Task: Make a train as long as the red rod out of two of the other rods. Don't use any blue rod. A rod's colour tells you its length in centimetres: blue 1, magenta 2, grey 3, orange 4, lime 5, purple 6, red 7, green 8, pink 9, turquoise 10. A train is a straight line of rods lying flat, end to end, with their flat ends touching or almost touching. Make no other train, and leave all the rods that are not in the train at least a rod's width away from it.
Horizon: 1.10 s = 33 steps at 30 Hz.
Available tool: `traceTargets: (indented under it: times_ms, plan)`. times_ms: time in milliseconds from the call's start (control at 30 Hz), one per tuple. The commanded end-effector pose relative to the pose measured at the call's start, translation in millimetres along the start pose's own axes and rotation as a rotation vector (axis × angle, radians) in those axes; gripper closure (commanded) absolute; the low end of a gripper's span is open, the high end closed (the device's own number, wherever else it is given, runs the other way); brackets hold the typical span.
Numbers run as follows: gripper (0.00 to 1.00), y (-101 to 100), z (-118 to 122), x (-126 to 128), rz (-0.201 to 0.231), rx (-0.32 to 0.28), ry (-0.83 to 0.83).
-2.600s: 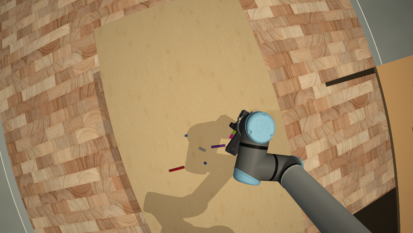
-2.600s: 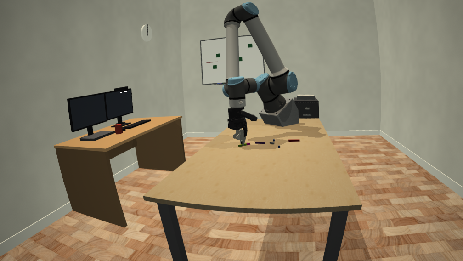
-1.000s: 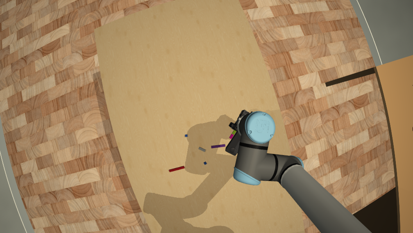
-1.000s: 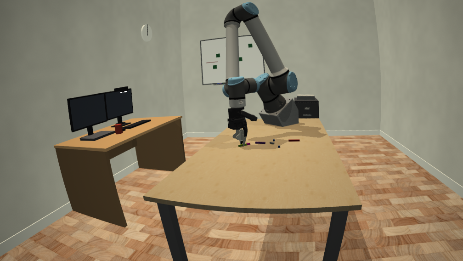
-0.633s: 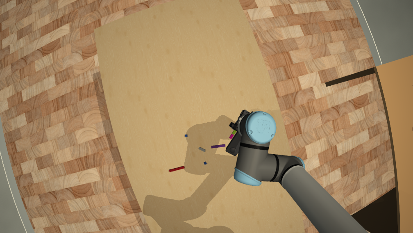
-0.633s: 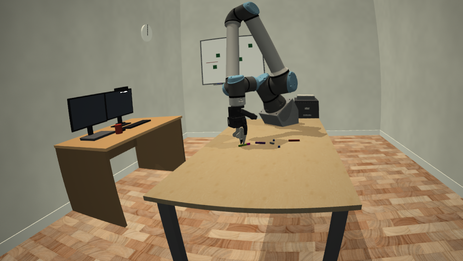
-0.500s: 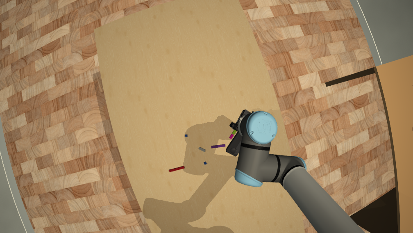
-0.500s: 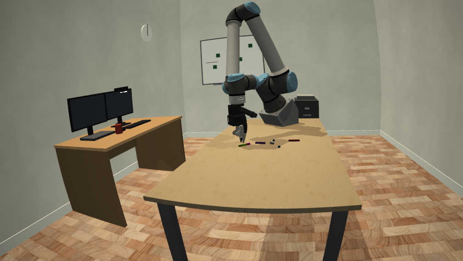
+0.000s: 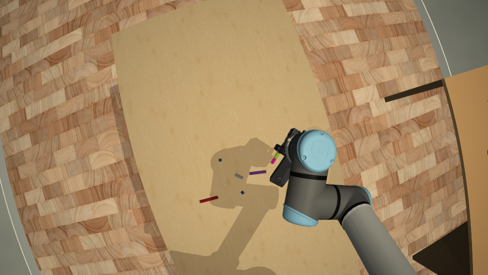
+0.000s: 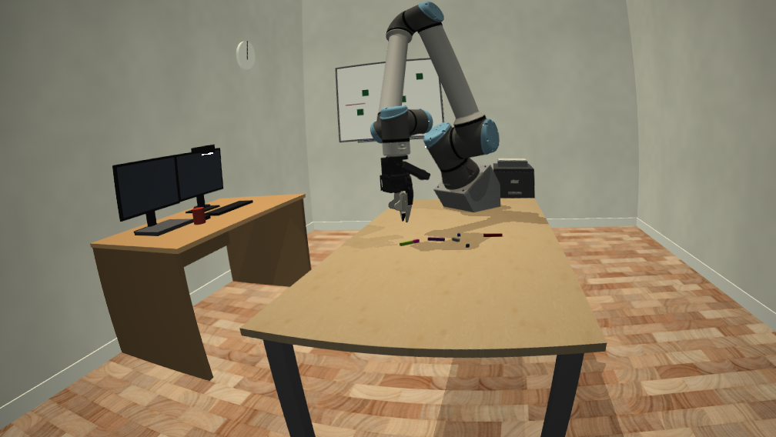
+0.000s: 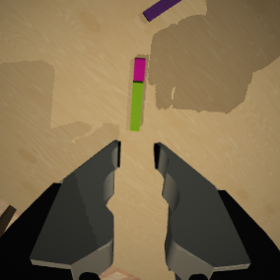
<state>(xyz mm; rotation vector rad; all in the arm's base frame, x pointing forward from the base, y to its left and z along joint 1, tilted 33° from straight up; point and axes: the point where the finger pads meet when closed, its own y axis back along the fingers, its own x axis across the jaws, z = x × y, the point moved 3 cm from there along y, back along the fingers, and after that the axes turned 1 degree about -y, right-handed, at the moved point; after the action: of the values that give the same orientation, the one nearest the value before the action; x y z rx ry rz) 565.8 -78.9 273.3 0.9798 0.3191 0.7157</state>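
A lime rod and a magenta rod lie flat, end to end in one straight line with their ends touching. My gripper hangs above the table just off the lime rod's free end. Its fingers stand a little apart with nothing between them. The red rod lies alone, well away from the pair. The purple rod lies a short way past the magenta end, apart from it.
A grey rod and two small blue rods lie between the purple and red rods. All rest on the wooden table. The arm's base stands at the table's far end.
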Motion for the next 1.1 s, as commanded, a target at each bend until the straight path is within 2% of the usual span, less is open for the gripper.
traceTargets:
  times_ms: [0, 100, 133, 867, 1067]
  plan:
    - [0.86, 10.6, 0.3, 0.0, 0.0, 0.0, 0.0]
    - [0.86, 11.4, 0.3, 0.0, 0.0, 0.0, 0.0]
    - [0.0, 11.4, 0.3, 0.0, 0.0, 0.0, 0.0]
    - [0.0, 12.2, 0.3, 0.0, 0.0, 0.0, 0.0]
    - [0.0, 25.2, 0.3, 0.0, 0.0, 0.0, 0.0]
